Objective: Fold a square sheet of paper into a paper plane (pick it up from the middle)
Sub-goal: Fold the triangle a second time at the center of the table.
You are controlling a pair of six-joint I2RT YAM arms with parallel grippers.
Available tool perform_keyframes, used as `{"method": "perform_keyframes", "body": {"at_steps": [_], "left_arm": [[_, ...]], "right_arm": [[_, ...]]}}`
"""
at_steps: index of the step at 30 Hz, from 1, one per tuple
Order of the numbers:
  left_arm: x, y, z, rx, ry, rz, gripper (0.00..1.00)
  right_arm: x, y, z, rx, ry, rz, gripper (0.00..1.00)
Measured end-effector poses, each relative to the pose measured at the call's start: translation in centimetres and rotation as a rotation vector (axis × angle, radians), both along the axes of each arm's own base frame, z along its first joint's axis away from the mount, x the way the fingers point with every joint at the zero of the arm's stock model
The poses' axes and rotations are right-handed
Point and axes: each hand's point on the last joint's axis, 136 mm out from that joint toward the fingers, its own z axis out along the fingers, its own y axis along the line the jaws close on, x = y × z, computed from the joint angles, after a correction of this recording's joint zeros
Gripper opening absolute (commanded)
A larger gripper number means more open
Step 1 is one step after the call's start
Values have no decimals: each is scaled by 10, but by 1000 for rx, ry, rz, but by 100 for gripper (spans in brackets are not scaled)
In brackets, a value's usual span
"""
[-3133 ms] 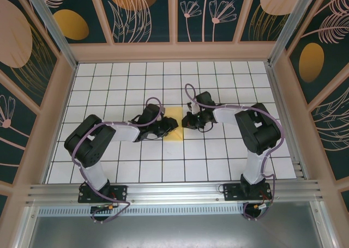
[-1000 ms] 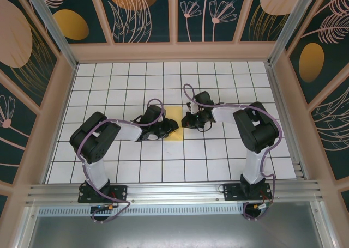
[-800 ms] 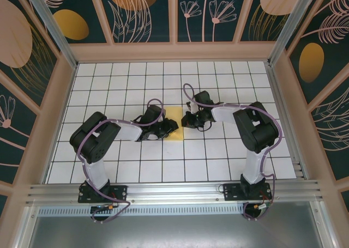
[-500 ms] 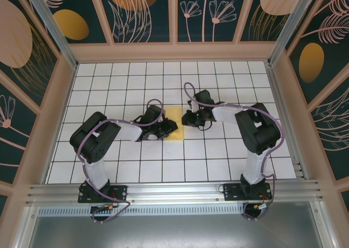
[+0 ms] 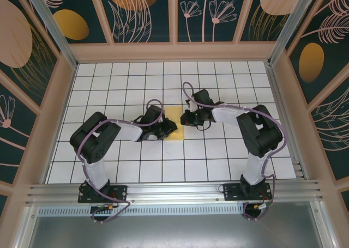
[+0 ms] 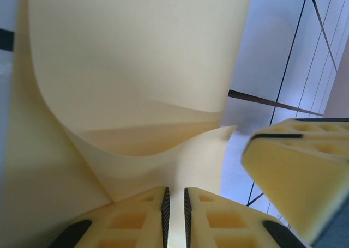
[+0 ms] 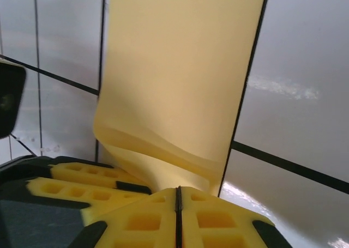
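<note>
Sheet edge beside closed, empty right fingers; left fingers nearly shut, apparently on opposite edge.

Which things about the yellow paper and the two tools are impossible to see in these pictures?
- Top view: sides of the square sheet of paper lie under the left tool and right tool; creases too small.
- Left wrist view: sheet cut off by the top and left edges.
- Right wrist view: sheet's near end partly hidden behind the fingers.
</note>
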Motion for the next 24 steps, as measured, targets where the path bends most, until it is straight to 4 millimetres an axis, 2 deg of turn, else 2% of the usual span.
{"method": "perform_keyframes", "body": {"at_steps": [6,11,19,24], "left_arm": [[0,1,-1,4,1,2,18],[0,1,3,1,-5,3,19],[15,-1,27,8,-91,13,19],[15,2,19,34,-83,19,18]], "right_arm": [[-4,-1,-18,-15,45,6,9],[-3,0,-18,-16,45,10,9],[-3,0,-18,-23,45,13,8],[-3,-1,-18,-24,44,16,8]]}}
